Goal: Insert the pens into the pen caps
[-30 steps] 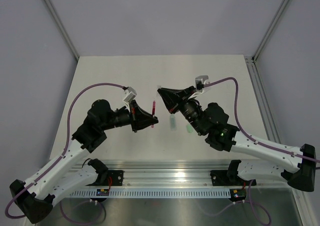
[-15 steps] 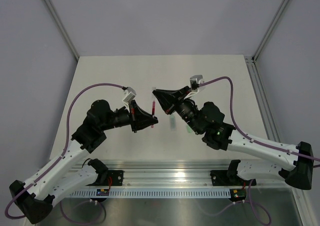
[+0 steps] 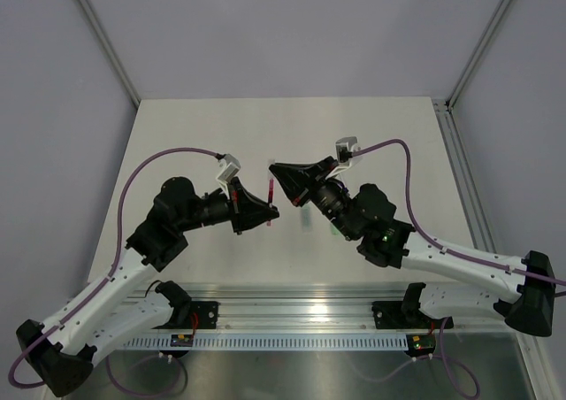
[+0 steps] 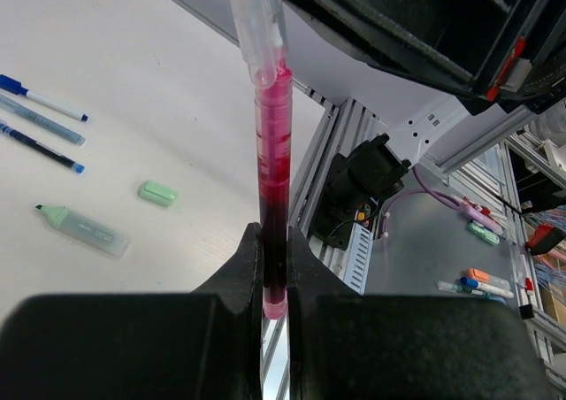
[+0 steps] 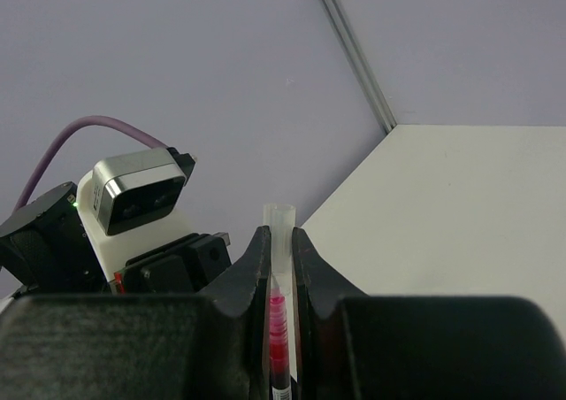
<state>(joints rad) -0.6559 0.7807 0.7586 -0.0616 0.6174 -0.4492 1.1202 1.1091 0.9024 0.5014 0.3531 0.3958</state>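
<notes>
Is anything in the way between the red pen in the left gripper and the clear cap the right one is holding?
Nothing visible does. The left gripper is shut on the red pen, and the clear cap in the right gripper meets the pen's top end mouth-first, with nothing between them.

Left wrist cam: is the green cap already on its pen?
No, the green cap lies loose, apart from the green pen, whose tip is bare.
</notes>
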